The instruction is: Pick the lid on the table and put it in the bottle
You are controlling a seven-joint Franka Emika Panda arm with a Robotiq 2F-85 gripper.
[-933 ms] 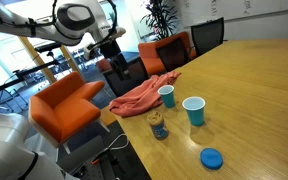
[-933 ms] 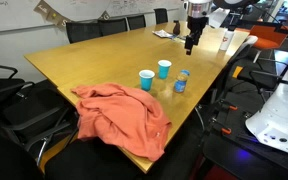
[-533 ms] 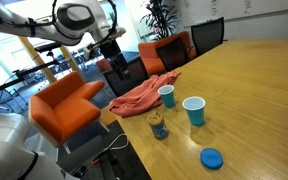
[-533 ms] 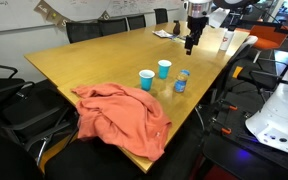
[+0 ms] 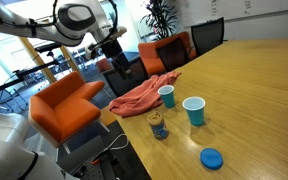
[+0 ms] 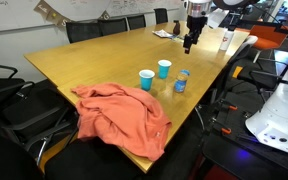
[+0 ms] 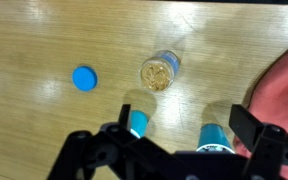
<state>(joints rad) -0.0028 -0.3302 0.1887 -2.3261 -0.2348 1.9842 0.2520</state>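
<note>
Since the lid (image 5: 212,157) lies untouched on the table (image 5: 254,90), to the near right of the bottle (image 5: 159,125), nothing is done yet. Your gripper (image 6: 188,43) hangs high above, jaws spread and empty. Descent, grasp and placing remain.

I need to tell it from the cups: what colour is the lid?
Bright blue; the lid shows best in the wrist view.

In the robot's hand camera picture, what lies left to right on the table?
Blue lid, bottle, the cup right of it, orange cloth. The other cup lines up under the bottle, so it's skipped.
</note>
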